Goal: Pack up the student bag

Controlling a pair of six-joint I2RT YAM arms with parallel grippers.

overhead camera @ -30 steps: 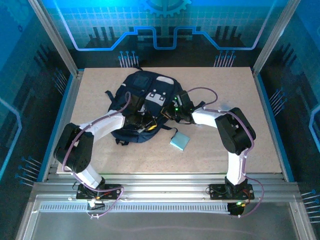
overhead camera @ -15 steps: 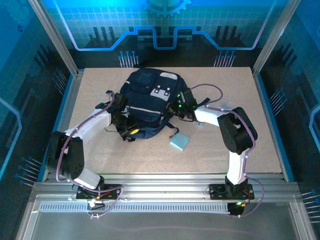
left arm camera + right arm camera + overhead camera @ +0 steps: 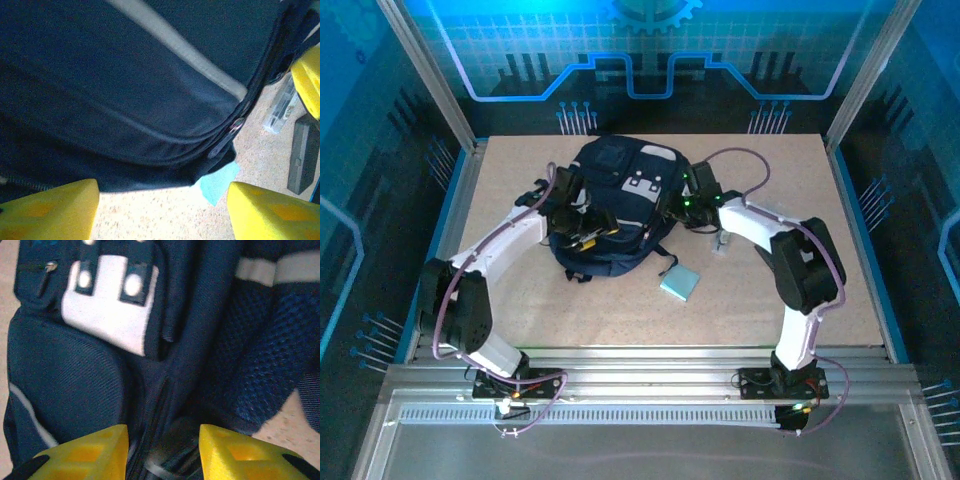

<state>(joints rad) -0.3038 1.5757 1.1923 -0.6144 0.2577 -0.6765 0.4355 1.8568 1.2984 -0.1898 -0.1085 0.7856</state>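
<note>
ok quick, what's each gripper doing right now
left gripper: open, holding nothing
right gripper: open, jaws parted over the student bag, gripping nothing

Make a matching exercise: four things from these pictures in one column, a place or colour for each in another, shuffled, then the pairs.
1 student bag
2 light blue book
3 left gripper
4 right gripper

A flat on the table, apart from the bag
B dark navy, pale patches
C at the bag's right side
D at the bag's left side

Pairs: 1-B, 2-A, 3-D, 4-C
</note>
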